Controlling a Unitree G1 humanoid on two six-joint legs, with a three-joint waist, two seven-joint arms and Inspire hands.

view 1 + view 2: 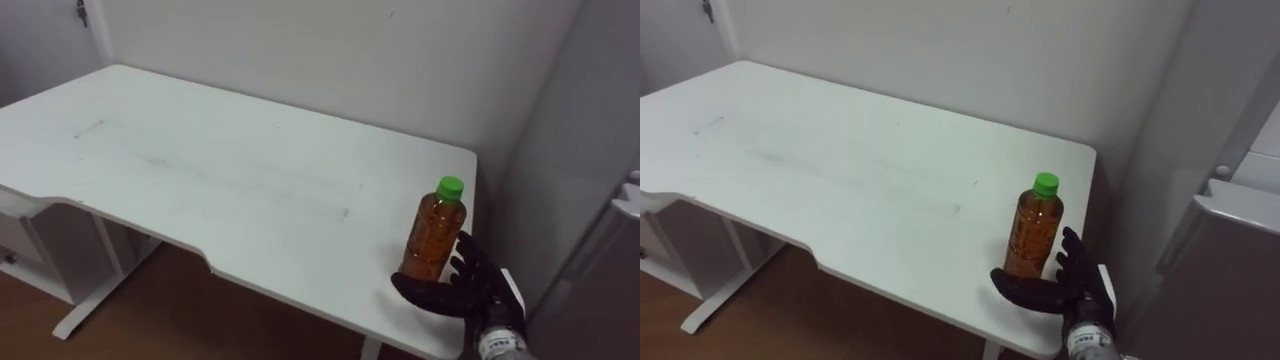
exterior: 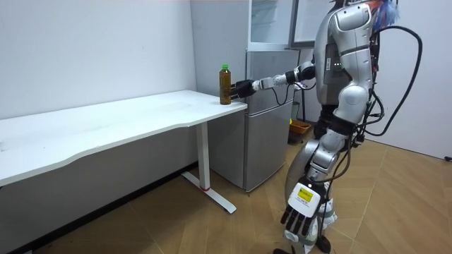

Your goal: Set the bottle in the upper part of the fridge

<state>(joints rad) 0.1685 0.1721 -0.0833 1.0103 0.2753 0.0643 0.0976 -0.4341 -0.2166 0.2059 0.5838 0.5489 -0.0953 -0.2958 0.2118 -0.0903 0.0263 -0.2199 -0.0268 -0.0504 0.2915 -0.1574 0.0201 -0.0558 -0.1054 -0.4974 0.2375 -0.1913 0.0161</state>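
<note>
There is one see-through plastic bottle [image 1: 436, 232] of brown drink with a green cap. It stands up straight near the right corner of the one long white table [image 1: 200, 160]. My right hand [image 1: 470, 285] is wide around its bottom, with the thumb in front and the fingers spread behind. My left hand [image 2: 302, 215] hangs loose by my leg. One grey metal fridge [image 2: 265, 127] stands just beside the table.

White table [image 1: 200, 170] with a scooped front edge stands on white legs [image 2: 205, 159] against a plain pale wall [image 1: 350, 50]. A low white drawer unit [image 1: 15, 245] sits under its left end. The floor [image 2: 395, 212] is wood-patterned brown. Light is even.
</note>
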